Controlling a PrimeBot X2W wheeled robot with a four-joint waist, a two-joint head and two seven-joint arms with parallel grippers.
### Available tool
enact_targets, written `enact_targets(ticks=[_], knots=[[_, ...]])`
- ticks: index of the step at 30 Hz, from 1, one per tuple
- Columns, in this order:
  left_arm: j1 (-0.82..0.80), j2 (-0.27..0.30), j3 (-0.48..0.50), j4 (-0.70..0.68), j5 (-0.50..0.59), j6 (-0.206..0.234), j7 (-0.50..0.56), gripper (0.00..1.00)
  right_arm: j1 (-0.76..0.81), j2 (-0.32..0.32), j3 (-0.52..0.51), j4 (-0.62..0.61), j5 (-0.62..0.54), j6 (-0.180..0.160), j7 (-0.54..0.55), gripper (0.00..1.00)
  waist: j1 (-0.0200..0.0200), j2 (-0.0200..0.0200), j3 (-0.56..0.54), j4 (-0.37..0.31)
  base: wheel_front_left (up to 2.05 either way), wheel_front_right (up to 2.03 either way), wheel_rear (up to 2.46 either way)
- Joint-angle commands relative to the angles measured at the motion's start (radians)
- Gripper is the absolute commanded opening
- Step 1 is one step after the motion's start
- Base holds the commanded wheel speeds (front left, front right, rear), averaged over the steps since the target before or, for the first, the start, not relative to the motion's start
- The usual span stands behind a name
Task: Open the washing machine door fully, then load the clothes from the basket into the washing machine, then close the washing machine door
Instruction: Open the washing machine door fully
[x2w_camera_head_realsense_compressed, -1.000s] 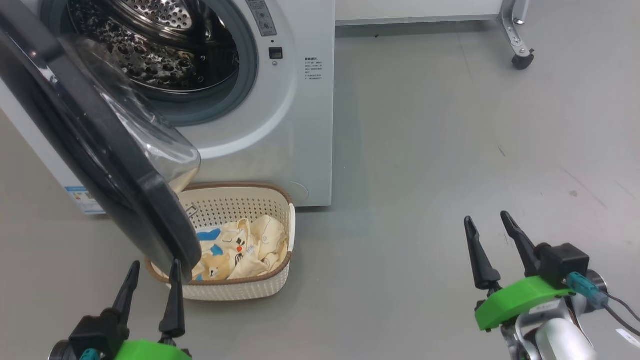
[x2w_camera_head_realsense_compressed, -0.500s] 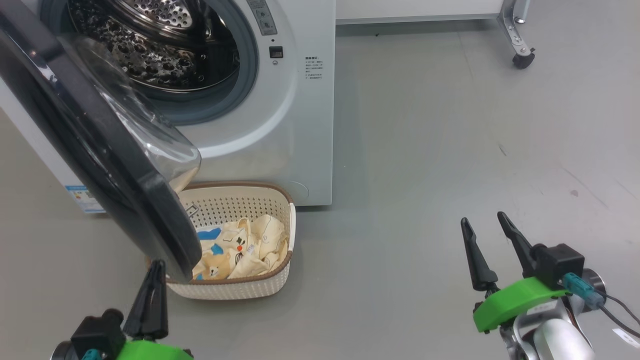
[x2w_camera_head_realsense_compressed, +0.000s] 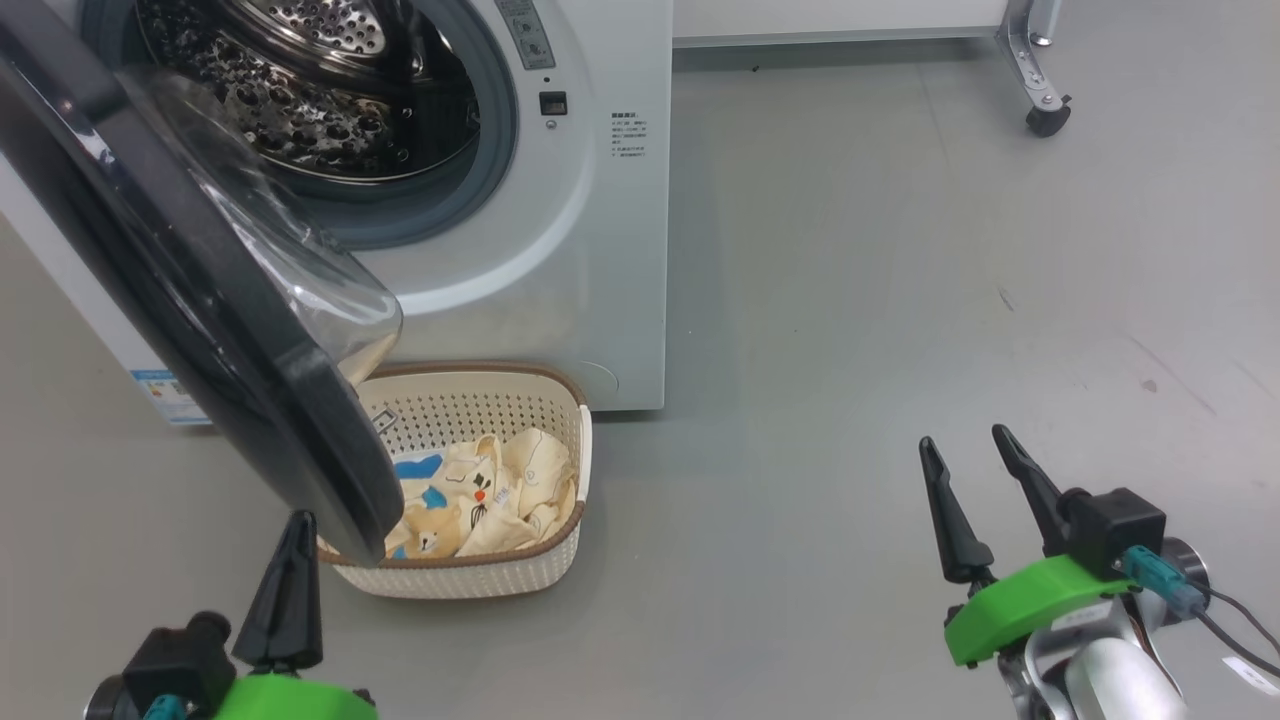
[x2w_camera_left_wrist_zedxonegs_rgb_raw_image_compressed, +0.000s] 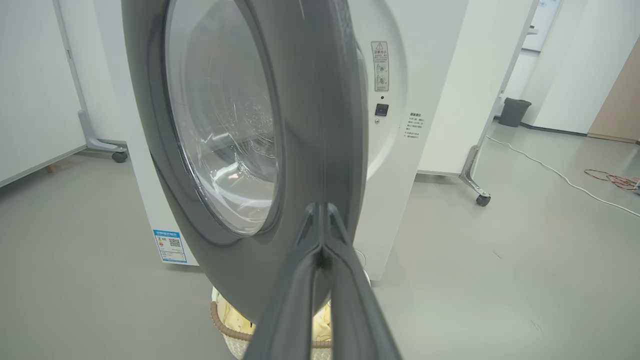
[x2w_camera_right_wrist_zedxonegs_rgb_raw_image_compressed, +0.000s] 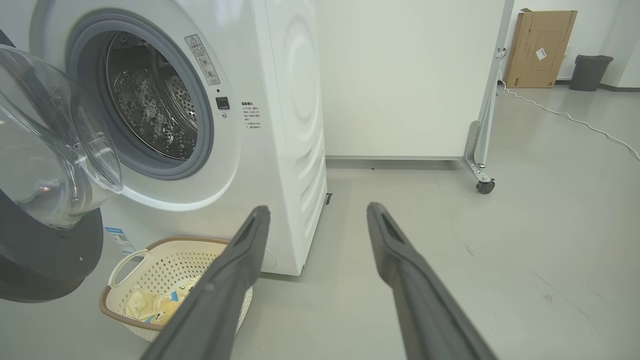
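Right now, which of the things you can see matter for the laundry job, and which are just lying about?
For the job:
washing machine door, open
washing machine
basket
clothes in the basket

Lying about:
cardboard box
waste bin
cable on the floor
wheeled panel stand

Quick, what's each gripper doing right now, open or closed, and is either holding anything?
Left gripper: closed, nothing between its fingers.
Right gripper: open, empty.
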Motion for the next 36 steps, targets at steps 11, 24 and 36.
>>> enact_targets(ticks=[11, 24, 36], knots=[[-0.093, 0.037, 0.135, -0.147, -0.024, -0.002, -0.011, 0.00, -0.048, 0.003, 0.029, -0.017, -0.007, 0.000, -0.010, 1.00, 0.0000, 0.0000, -0.001, -0.003, 0.00, 0.00, 0.00], [-0.214, 0.069, 0.137, -0.284, -0.006, -0.003, -0.010, 0.00, -0.059, 0.004, 0.047, -0.004, -0.006, 0.000, -0.010, 1.00, 0.0000, 0.0000, -0.012, -0.011, 0.00, 0.00, 0.00], [-0.329, 0.066, 0.027, -0.375, 0.031, 0.000, 0.079, 0.00, -0.069, 0.004, 0.056, -0.001, -0.002, 0.000, -0.010, 1.00, 0.0000, 0.0000, -0.006, -0.028, 0.00, 0.00, 0.00]])
